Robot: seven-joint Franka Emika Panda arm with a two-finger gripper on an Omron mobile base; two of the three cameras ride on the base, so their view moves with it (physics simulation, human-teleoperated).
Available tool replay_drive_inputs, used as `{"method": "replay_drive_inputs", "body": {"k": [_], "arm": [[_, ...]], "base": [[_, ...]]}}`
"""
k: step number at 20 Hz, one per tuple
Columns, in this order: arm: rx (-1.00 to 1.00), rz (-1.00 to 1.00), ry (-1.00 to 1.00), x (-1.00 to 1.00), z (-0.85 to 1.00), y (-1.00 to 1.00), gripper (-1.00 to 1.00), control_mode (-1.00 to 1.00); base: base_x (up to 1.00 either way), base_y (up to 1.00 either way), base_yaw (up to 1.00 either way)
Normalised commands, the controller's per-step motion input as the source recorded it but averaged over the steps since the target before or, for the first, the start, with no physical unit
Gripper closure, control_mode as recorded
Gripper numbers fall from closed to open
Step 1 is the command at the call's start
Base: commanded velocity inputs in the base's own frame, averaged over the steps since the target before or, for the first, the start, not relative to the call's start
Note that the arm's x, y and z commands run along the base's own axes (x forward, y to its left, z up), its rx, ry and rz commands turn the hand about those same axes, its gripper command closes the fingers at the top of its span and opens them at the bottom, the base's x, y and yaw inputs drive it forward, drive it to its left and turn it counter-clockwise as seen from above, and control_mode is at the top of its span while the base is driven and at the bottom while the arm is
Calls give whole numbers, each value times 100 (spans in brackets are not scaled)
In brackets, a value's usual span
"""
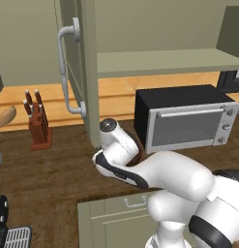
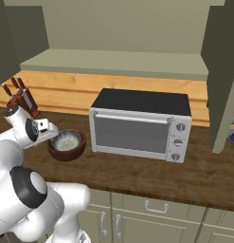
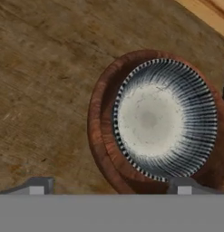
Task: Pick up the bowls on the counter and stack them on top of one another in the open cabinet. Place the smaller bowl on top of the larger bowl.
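A: Where are the bowls sitting?
B: The smaller bowl (image 3: 164, 118) is nesting inside the larger bowl (image 3: 102, 136), and both are resting on the counter (image 2: 151, 175) just left of the toaster oven (image 2: 139, 124), below the open cabinet (image 2: 118, 61).
A: And the gripper (image 3: 111, 188)?
B: It is hovering over the brown rim with its fingers spread, holding nothing

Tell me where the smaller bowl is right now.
The smaller bowl sits nested inside the larger bowl on the counter, left of the toaster oven in the right base view, below the gripper.
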Motion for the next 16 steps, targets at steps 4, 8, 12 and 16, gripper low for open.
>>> {"method": "replay_drive_inputs", "body": {"k": [4,8,12,16], "arm": [[-10,12,13,2,-59,-4,-100,-100],[-1,4,7,13,-15,-16,-100,-100],[-2,5,1,24,-26,-20,-100,-100],[-11,6,6,13,-48,-5,100,-100]], "base": [[0,0,0],[0,0,0],[0,0,0],[0,0,0]]}}
